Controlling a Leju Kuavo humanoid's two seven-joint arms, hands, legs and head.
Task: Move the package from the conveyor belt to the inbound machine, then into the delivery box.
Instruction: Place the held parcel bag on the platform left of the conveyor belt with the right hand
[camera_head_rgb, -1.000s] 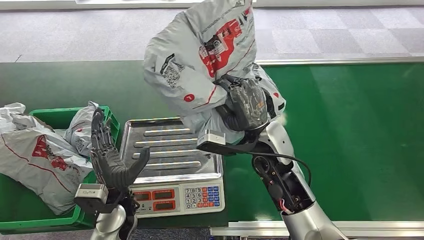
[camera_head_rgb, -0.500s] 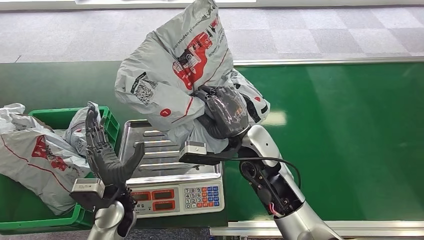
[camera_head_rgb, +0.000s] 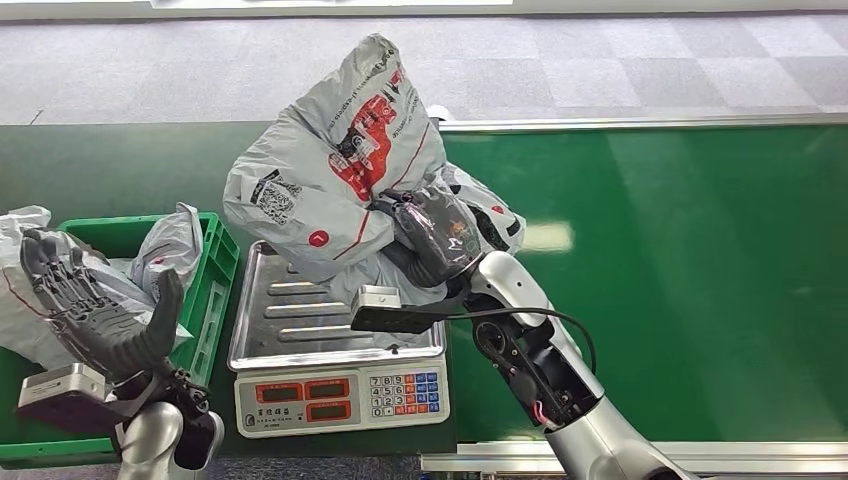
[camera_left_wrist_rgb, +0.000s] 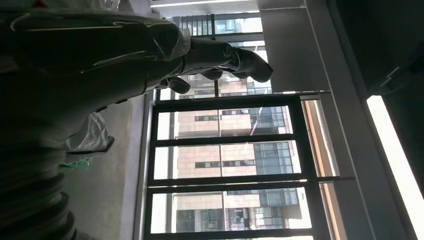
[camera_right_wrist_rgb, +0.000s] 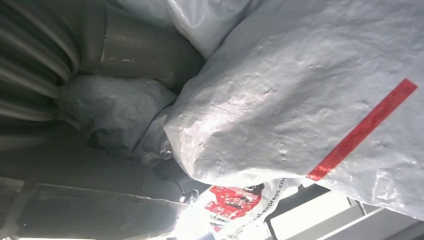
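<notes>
While held aloft: package (camera_head_rgb: 330, 180), a crinkled grey plastic mailer with red print and a QR label, hangs above the scale's ribbed steel tray (camera_head_rgb: 300, 320).
Right hand (camera_head_rgb: 435, 235): dark fingers gripping the package's soft gathered plastic.
Left hand (camera_head_rgb: 95, 315): raised over the green crate (camera_head_rgb: 215, 280), fingers spread wide, holding nothing.
Crate contents: more rumpled grey mailers (camera_head_rgb: 165, 250).
Conveyor belt (camera_head_rgb: 680, 270): smooth, glossy green.
</notes>
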